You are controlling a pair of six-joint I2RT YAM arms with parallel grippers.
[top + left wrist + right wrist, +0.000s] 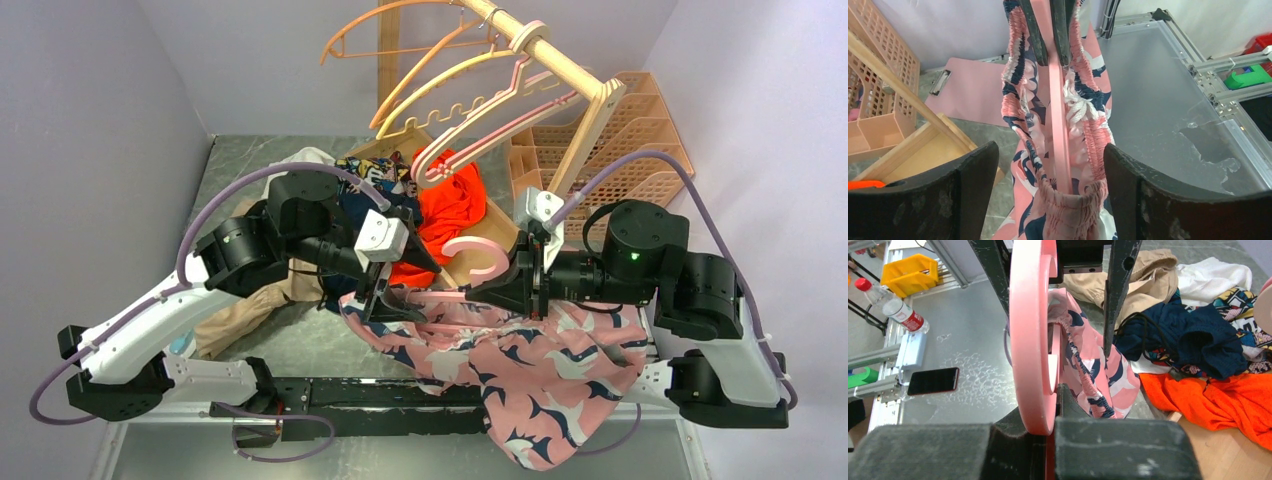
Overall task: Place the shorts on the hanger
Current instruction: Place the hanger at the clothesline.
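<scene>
Shorts: the shorts (530,370) are draped from the hanger (478,262), held above the desk (1158,100) between the two arms. Most of the cloth spills down towards the near edge.
Waistband: in the left wrist view the pink bar runs inside the gathered waistband, and the band's end wraps round the tip of that arm of the hanger.
Hanger: it lies roughly level, with its hook curling up towards the back of the scene.
Right tool: the right tool (492,287) is clamped on the hanger at the neck below the hook, and it alone carries the hanger.
Left tool: the left tool (383,303) stands wide open with one jaw on each side of the wrapped end. It grips nothing, though we cannot tell whether the right-hand jaw brushes the fabric.
Step in hand: we judge the threading largely done on the left arm's side. How the band sits on the far arm of the hanger is hidden behind the right tool.
Next move: it calls for closing the left tool on the wrapped end, so that the elastic is not dragged off the tip. We would then check the far side before the right tool lets go.
Around it: an orange-red garment (450,215) and a heap of other clothes lie behind, well clear of the shorts.
</scene>
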